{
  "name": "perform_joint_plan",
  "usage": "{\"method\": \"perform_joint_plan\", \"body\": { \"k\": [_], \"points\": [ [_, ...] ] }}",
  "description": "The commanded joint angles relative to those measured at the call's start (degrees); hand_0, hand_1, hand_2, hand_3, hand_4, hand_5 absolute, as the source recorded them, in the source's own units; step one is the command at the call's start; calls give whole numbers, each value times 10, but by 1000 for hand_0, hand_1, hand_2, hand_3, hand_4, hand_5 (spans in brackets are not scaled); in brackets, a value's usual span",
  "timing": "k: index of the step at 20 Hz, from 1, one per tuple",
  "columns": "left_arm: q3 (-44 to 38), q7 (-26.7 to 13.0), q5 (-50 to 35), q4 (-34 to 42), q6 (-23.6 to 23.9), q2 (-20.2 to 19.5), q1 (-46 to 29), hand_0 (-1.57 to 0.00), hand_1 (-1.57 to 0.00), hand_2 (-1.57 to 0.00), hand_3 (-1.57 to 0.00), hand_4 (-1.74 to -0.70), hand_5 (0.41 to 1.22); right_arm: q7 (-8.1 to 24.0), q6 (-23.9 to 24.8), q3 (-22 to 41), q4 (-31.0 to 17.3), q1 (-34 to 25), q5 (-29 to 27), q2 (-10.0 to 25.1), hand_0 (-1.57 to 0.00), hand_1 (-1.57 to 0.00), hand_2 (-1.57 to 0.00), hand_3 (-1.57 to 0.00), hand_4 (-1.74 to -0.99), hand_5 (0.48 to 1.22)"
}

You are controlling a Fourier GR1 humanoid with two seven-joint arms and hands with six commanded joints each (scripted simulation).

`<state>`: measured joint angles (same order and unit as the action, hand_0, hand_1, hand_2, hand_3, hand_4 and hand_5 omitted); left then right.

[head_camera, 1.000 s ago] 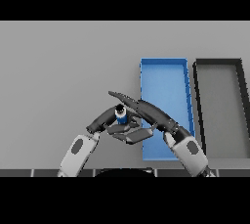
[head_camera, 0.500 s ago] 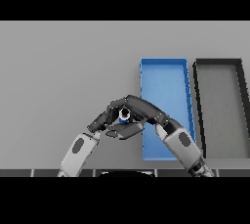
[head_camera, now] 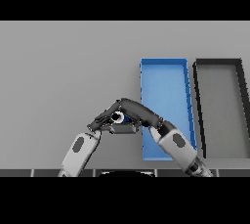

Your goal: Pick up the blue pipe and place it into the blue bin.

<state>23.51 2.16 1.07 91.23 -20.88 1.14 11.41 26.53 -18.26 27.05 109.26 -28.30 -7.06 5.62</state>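
Note:
The blue pipe (head_camera: pixel 117 117) shows only as a small pale ring with a blue edge, just left of the blue bin (head_camera: pixel 165 87). My right hand (head_camera: pixel 135 111) reaches in from the lower right, with its fingers curled over the pipe and its thumb beneath it. My left hand (head_camera: pixel 101 122) comes up from the lower left and lies close against the pipe's left side with relaxed fingers. Most of the pipe's body is hidden by the two hands. The bin is a long shallow blue tray with nothing in it.
A black bin (head_camera: pixel 219 104) of the same shape stands right of the blue one. My right forearm (head_camera: pixel 175 145) lies over the blue bin's near right corner. Grey table (head_camera: pixel 63 71) stretches to the left and behind.
My right hand's fingers were straight a second ago; they have curled down round the pipe. The left hand has stayed close to the pipe, barely shifting.

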Motion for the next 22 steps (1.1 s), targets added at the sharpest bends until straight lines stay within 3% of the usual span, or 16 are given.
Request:
{"method": "perform_joint_plan", "body": {
  "k": [1,3,6,7,8,11,13,17,19,22],
  "points": [
    [4,-13,4,7,4,3,-2,-1571,-1571,-1571,-1433,-1728,1221,-14,1,1,4,7,-1,4,-1511,-1511,-1514,-1462,-1710,1125],
    [3,-16,5,9,3,0,1,-1571,-1571,-1571,-1426,-1731,1221,-5,10,-3,1,1,-4,-3,-1533,-1533,-1535,-1501,-1721,1160],
    [6,19,30,16,20,-11,-5,-1571,-1571,-1571,-1454,-1724,1221,-11,20,-3,3,3,18,-12,-1551,-1551,-1552,-1535,-1731,1190],
    [5,13,42,16,26,-13,-1,-1462,-1342,-1293,-1166,-1599,1221,-23,21,-3,6,8,24,-9,-1555,-1555,-1556,-1542,-1733,1196],
    [3,7,36,16,14,-18,-1,-1169,-1073,-1034,-933,-1475,1221,-13,22,-2,2,3,26,-14,-1558,-1558,-1559,-1548,-1734,1201],
    [2,1,57,13,-20,-28,4,-598,-549,-529,-477,-1206,1221,26,21,-1,8,7,21,-27,-1565,-1565,-1565,-1559,-1738,1211],
    [2,-5,69,17,-22,-28,0,-383,-351,-338,-305,-1085,1029,52,22,-3,8,1,29,-39,-1567,-1567,-1567,-1563,-1739,1214],
    [-9,-54,56,12,-12,-20,5,-156,-143,-138,-124,-980,704,21,13,-7,9,8,54,-44,-1569,-1569,-1569,-1568,-1740,1218],
    [-11,-71,41,13,-23,-23,-7,-100,-91,-88,-79,-969,603,14,12,-3,4,14,59,-53,-1570,-1570,-1570,-1569,-1740,1219],
    [-1,-60,62,18,-11,-25,-16,-50,-46,-45,-40,-947,513,13,9,-15,18,24,39,-58,-1570,-1570,-1570,-1570,-1741,1220]
  ]
}}
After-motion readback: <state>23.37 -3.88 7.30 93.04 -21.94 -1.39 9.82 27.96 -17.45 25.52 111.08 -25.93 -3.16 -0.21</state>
